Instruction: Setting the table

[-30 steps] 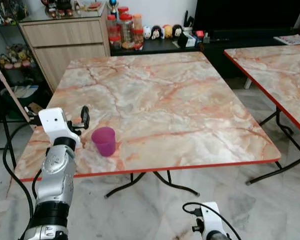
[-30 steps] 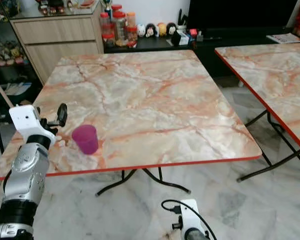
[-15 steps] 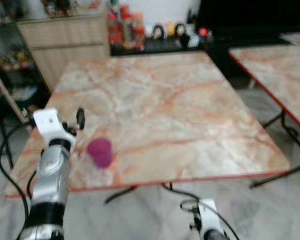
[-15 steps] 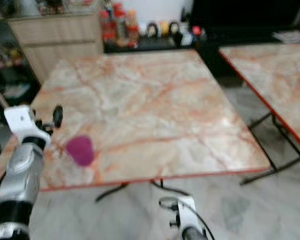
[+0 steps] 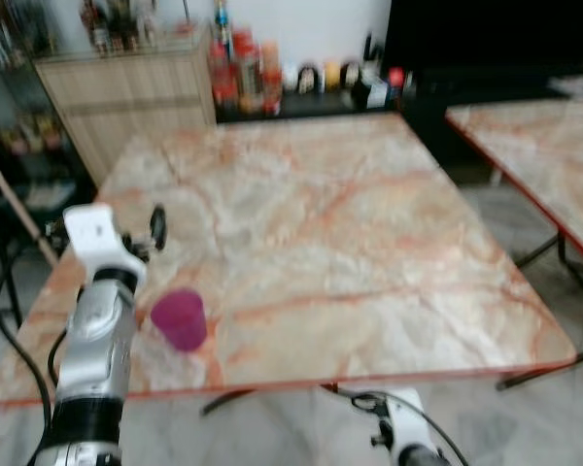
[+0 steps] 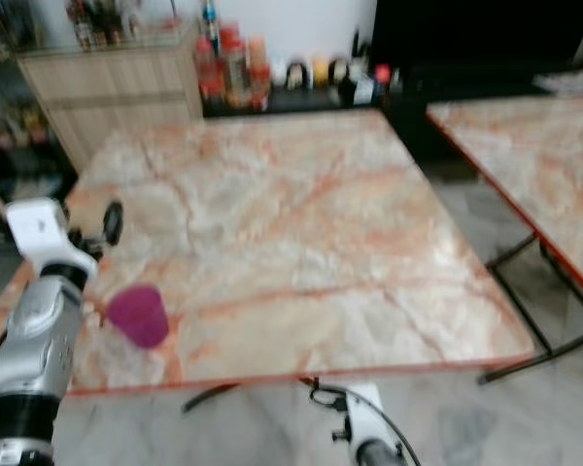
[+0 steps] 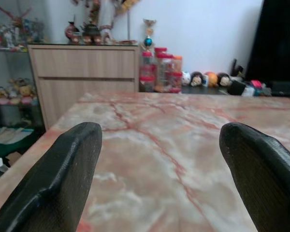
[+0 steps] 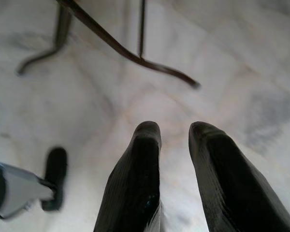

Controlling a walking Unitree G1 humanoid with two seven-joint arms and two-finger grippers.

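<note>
A purple cup (image 5: 180,318) stands upright on the marble table (image 5: 350,214), near its front left corner. My left gripper (image 5: 148,231) hovers just beyond and to the left of the cup, over the table's left edge. It is open, with nothing between its fingers (image 7: 63,179), and it is apart from the cup. The left wrist view looks across the bare tabletop toward the cabinet. My right gripper (image 8: 174,133) hangs low below the table's front edge, pointing at the floor, its fingers close together and holding nothing.
A second marble table (image 5: 539,146) stands to the right across a narrow gap. A wooden cabinet (image 5: 136,97) and a low shelf with jars (image 5: 243,68) line the far wall. Curved table legs (image 8: 135,53) cross the tiled floor beneath.
The whole picture has shifted and blurred, so the camera has moved. The cup now sits lower in view relative to my left gripper. The cup still stands on the table.
</note>
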